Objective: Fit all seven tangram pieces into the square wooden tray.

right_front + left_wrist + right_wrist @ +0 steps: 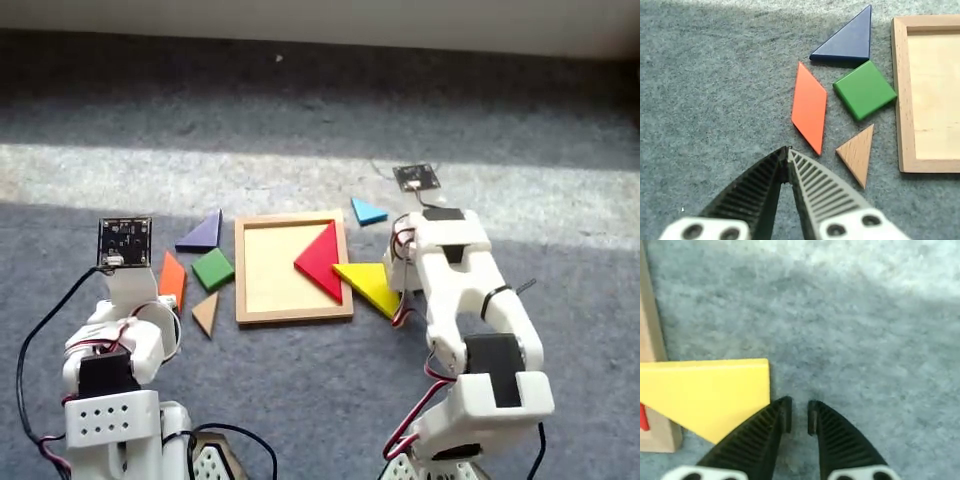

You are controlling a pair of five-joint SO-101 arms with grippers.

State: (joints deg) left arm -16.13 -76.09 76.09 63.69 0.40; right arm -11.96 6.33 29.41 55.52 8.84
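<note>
Yellow triangle (710, 395) overlapping tray (651, 315), right hand (799, 416) beside

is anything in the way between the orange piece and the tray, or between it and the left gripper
Yes. The green square and the small wooden triangle lie between the orange piece and the tray. Nothing visible lies between the left gripper and the orange piece.
</note>
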